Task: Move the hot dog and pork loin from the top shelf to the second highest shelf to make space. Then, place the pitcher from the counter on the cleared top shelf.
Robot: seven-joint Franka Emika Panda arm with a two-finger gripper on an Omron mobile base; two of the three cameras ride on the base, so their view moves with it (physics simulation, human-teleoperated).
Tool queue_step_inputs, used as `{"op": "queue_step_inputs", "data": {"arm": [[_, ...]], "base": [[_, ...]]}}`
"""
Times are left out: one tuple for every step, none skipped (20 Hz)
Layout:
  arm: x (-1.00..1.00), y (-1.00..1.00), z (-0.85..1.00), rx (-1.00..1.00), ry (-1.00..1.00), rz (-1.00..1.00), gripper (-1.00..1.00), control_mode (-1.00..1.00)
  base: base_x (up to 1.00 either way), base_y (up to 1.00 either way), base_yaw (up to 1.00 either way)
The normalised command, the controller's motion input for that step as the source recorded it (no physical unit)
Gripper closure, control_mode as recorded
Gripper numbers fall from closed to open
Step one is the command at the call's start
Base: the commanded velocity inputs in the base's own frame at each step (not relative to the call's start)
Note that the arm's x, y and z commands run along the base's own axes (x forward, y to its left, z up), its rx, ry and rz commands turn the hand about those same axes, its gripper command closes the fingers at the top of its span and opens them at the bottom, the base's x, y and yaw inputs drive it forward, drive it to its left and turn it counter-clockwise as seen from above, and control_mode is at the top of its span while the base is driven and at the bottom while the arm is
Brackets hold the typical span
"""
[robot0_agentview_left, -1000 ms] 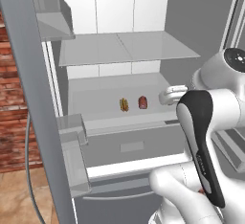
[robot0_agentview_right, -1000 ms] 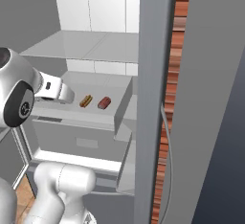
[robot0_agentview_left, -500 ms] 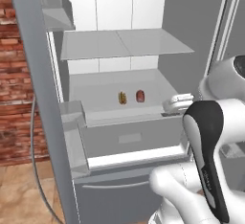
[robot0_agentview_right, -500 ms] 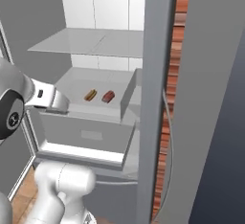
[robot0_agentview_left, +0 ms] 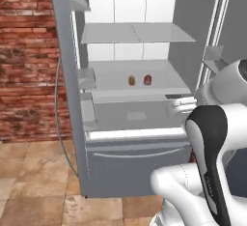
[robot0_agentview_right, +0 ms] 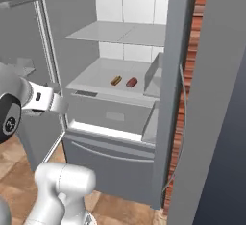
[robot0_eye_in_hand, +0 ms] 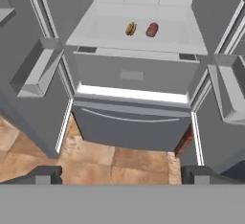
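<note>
While end effector [robot0_eye_in_hand: 119,174] gapes, hot dog [robot0_eye_in_hand: 130,28] seemingly shelved.

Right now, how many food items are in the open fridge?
2: the hot dog and the pork loin lie side by side, apart, on the same shelf, hot dog left. Others may be hidden.

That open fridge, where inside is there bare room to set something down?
The upper glass shelf looks bare across its width. The shelf below is free left of the hot dog and right of the pork loin; its middle, where the two lie close, is crowded.
</note>
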Motion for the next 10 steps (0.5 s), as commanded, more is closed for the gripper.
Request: {"op": "queue_step_inputs", "data": {"arm": [[0.00, 0.00, 0.00, 0.00, 0.00, 0.00, -1.00, 1.00], [0.00, 0.00, 0.00, 0.00, 0.00, 0.00, -1.00, 1.00], [0.00, 0.00, 0.00, 0.00, 0.00, 0.00, -1.00, 1.00], [0.00, 0.00, 0.00, 0.00, 0.00, 0.00, -1.00, 1.00], [0.00, 0.00, 0.00, 0.00, 0.00, 0.00, -1.00, 1.00], [0.00, 0.00, 0.00, 0.00, 0.00, 0.00, -1.00, 1.00], [0.00, 0.00, 0.00, 0.00, 0.00, 0.00, -1.00, 1.00], [0.00, 0.00, 0.00, 0.00, 0.00, 0.00, -1.00, 1.00], [0.00, 0.00, 0.00, 0.00, 0.00, 0.00, -1.00, 1.00], [0.00, 0.00, 0.00, 0.00, 0.00, 0.00, -1.00, 1.00]], "base": [[-0.36, 0.21, 0.43], [-0.36, 0.20, 0.46], [-0.37, 0.19, 0.51], [-0.36, 0.16, 0.55], [-0.37, 0.16, 0.57], [-0.28, 0.17, 0.62], [-0.22, 0.13, 0.65], [-0.14, 0.16, 0.67], [-0.05, 0.21, 0.69], [0.00, 0.23, 0.70]]}}
